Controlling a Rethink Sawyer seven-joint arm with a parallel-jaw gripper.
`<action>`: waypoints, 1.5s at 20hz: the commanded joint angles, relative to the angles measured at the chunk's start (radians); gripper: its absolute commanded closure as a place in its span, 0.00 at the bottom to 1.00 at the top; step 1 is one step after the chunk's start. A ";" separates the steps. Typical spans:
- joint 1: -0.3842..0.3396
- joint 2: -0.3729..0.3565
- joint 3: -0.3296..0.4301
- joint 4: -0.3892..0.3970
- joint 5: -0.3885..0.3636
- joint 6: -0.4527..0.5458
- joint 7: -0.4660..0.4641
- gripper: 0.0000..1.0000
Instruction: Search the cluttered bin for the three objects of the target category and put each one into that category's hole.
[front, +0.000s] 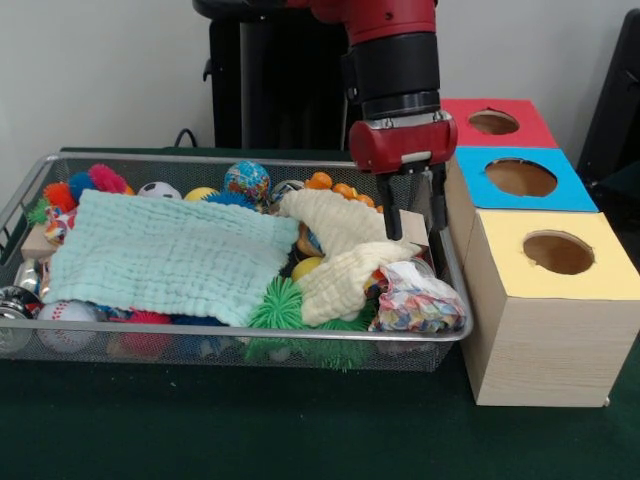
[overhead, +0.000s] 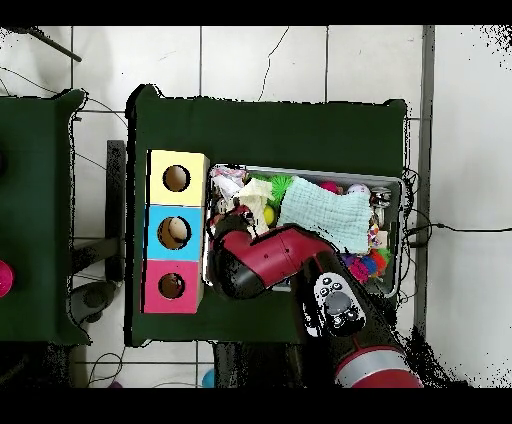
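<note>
We see the bin (front: 452, 262) on the table (front: 300, 430). Three boxes stand in a row just beside it, at 3 o'clock in the front view. The red box is the far one, at 12 o'clock in that row. In the bin a big cloth (front: 170, 255) lies on the toys. A small bag (front: 415, 300) lies at its 3 o'clock. The gripper (front: 412, 225) hangs over the bin's end nearest the boxes.

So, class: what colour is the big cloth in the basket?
Pale mint green cloth, clearest in the front view.
</note>
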 joint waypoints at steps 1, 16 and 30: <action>-0.030 0.031 -0.036 0.026 -0.064 0.171 -0.032 0.00; 0.000 -0.006 -0.073 0.043 -0.083 0.255 -0.024 0.00; 0.083 0.082 -0.169 -0.043 -0.105 0.222 0.011 0.00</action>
